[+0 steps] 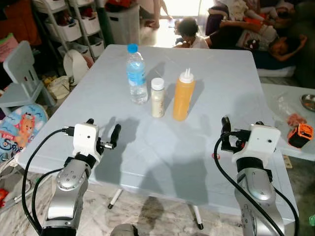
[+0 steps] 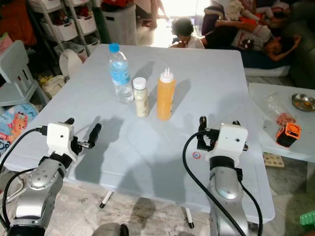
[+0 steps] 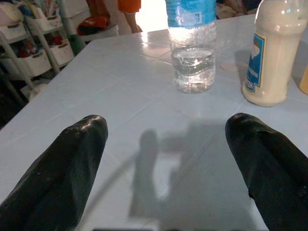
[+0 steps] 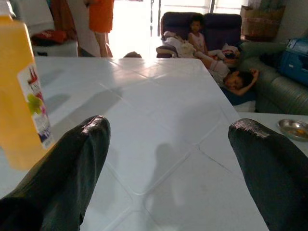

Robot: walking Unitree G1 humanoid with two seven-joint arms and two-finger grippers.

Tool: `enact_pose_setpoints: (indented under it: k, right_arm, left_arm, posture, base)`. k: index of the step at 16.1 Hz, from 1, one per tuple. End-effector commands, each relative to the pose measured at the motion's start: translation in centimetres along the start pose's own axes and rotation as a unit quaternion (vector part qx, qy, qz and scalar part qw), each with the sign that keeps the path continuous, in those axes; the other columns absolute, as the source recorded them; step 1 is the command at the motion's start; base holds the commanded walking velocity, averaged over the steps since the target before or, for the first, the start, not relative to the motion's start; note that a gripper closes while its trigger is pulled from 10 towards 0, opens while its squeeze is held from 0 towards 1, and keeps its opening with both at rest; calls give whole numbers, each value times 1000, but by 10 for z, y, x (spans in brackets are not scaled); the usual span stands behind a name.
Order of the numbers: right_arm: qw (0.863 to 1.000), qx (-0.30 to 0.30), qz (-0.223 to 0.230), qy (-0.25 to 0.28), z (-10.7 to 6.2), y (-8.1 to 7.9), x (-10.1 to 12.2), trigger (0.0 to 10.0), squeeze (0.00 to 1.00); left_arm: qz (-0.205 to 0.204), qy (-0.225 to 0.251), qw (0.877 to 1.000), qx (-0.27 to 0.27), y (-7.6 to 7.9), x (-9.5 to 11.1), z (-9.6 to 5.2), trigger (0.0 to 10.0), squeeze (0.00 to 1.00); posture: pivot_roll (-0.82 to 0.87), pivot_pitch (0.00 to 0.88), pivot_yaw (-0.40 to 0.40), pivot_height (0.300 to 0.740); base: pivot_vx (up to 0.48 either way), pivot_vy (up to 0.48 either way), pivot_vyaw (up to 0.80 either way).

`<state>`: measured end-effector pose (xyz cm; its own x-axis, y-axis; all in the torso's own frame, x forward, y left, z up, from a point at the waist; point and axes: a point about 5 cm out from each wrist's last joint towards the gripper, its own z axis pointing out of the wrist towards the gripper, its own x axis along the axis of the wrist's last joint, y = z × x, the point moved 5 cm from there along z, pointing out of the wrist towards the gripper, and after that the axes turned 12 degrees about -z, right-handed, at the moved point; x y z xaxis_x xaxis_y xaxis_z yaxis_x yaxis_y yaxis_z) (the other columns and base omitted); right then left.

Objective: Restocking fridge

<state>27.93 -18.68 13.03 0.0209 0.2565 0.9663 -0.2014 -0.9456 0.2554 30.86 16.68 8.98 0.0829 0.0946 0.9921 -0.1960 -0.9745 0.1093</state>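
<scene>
Black-fingered, both grippers, hovering over the near edge of the pale grey table [image 1: 206, 162]: left gripper [image 1: 103, 132] at the near left, fingers spread wide and pinching nothing; right gripper [image 1: 241, 132] at the near right, likewise spread and empty. Two silver arms, one under each, with black cables looping off them.

Further in, near the table's middle, three containers standing upright in a slightly slanted row, close together but apart: one water bottle [image 1: 137, 74] with a blue cap and blue label, nearly empty, farthest left; one small cream-coloured jar [image 1: 157, 98] with a white lid in the middle; one orange squeeze bottle [image 1: 183, 95] with a white nozzle on the right. Well apart from both grippers, open tabletop between. Water bottle straight ahead between the left fingers [image 3: 57, 173] and cream jar off to the right in the left wrist view; orange bottle off to one side of the right fingers [image 4: 62, 168] in the right wrist view.

Beside the table on the right, a second low surface with one metal bowl [image 1: 308, 102] and one orange-and-black device [image 1: 300, 135]. To the left, one grey child's chair [image 1: 19, 73] and white drawer shelving [image 1: 74, 24]. Beyond the far edge, several people [image 1: 236, 29] sitting and lying about a dark sofa.
</scene>
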Motion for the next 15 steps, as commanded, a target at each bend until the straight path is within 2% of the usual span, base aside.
enact_pose_setpoints:
  k: [1,15]
  right_arm:
    - [1000,1,-1,4,2,-2,4,10000,0]
    - [1000,1,-1,4,2,-2,4,10000,0]
  left_arm:
    - [1,5,1000,-2,-1,4,-1,10000,0]
    - [1,5,1000,-2,-1,4,-1,10000,0]
  posture:
    - [-6,0,47,740]
    - [-6,0,47,740]
  base:
    - [0,0,0]
    - [0,0,0]
